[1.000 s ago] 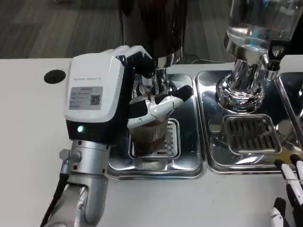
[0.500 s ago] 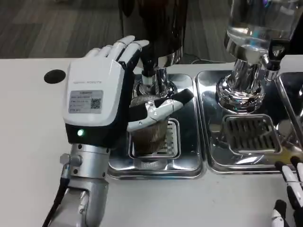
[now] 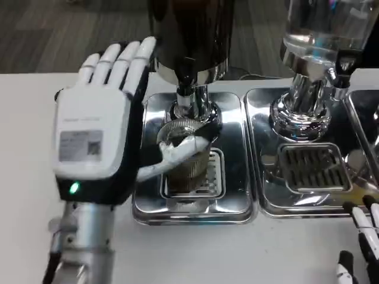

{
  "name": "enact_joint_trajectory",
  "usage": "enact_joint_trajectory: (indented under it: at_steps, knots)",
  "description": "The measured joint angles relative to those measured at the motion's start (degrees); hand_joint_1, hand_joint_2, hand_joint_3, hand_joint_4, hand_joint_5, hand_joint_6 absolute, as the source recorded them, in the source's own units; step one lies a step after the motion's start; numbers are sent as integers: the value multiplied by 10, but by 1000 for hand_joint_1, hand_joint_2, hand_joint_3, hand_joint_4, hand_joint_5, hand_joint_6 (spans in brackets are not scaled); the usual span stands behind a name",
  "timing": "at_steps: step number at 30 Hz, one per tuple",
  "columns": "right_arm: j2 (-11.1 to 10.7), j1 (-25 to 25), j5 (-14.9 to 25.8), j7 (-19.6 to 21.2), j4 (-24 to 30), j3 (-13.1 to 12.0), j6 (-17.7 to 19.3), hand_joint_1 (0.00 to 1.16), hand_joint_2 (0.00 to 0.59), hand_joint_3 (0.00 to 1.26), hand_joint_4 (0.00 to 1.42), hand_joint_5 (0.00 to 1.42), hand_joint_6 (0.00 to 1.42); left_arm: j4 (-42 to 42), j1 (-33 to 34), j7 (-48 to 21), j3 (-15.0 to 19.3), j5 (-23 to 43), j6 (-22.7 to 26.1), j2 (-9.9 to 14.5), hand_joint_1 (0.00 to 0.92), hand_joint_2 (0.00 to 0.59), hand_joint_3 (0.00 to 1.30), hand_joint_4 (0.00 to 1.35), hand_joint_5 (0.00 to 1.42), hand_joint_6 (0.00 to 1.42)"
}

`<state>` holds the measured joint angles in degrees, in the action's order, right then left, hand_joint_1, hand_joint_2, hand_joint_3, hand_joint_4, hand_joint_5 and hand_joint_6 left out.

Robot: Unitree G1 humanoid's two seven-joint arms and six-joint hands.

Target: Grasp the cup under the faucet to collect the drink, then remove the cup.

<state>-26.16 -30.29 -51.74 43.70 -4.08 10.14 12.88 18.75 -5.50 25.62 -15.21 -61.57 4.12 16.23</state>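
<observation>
Left hand (image 3: 98, 127) is what I see first — fingers spread and pointing far, thumb stretched right across the ribbed cup (image 3: 185, 160), holding nothing as far as I can tell. That cup stands upright on the drip tray (image 3: 231, 204) grate, directly under the dark dispenser's faucet (image 3: 186, 83). Near right, my right hand (image 3: 362, 248) shows only fingertips — spread.

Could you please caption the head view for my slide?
Left robot hand, fingers spread, thumb above the cup under the faucet.
</observation>
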Motion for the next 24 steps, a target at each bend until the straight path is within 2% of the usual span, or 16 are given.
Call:
enact_joint_trajectory:
  at_steps: [3,5,9,15,17,21,23,24]
  knots:
    - [-4,-2,2,7,0,-4,12,226,415,83,0,2,90,12,-68,16,18,12,-21,18,0,83,187,0,165,181]
    - [-8,-2,6,9,2,-6,27,234,379,74,0,13,96,12,-129,61,23,21,-52,25,0,83,189,0,165,181]
    - [-12,4,10,-2,14,-9,30,246,351,62,0,0,98,-37,-197,109,20,21,-76,36,0,83,187,0,165,176]
    - [-12,24,5,-46,49,-3,24,278,306,2,0,15,108,-98,-214,136,14,14,-84,53,0,82,167,0,153,134]
    - [-9,31,6,-73,65,-1,19,327,291,0,1,34,134,-117,-213,141,11,7,-84,58,0,82,180,0,153,131]
    - [3,56,56,-164,104,-2,13,373,269,0,0,0,91,-160,-208,158,6,8,-96,60,0,82,185,0,153,129]
    - [11,73,102,-230,122,-2,0,376,234,0,0,0,72,-175,-206,164,4,9,-96,60,0,82,186,0,153,126]
    - [16,91,131,-281,136,-2,-15,371,223,0,0,0,58,-184,-205,166,3,9,-96,59,0,82,186,0,152,124]
